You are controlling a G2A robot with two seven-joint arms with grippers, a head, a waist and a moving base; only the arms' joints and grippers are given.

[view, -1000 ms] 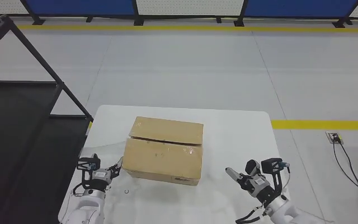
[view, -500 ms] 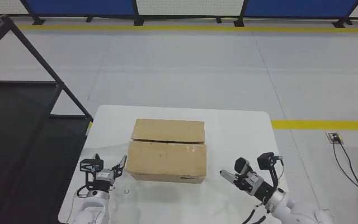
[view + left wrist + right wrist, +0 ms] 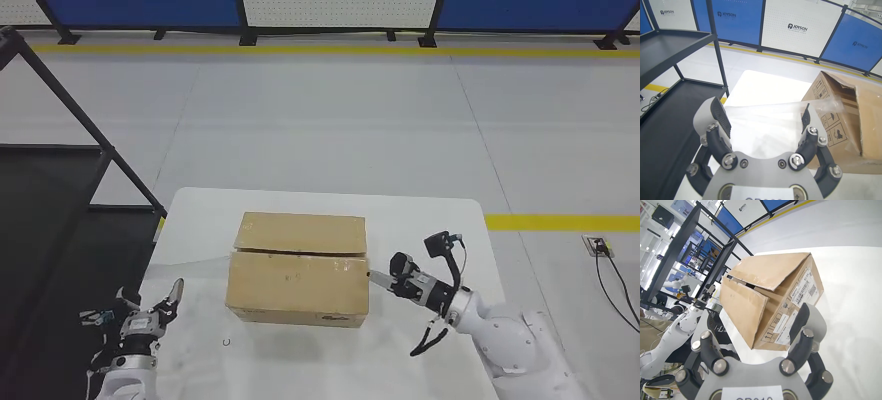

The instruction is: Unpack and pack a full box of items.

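Box (image 3: 770,294), flaps ajar from right wrist; left tool (image 3: 761,108), right tool (image 3: 384,274) spread, latter perhaps against it.

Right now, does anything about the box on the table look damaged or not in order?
Yes. The cardboard box is not sealed: its two top flaps stand ajar, with a dark gap between them. One flap edge is torn and ragged, and crumpled clear tape hangs loose at the box's top edge.
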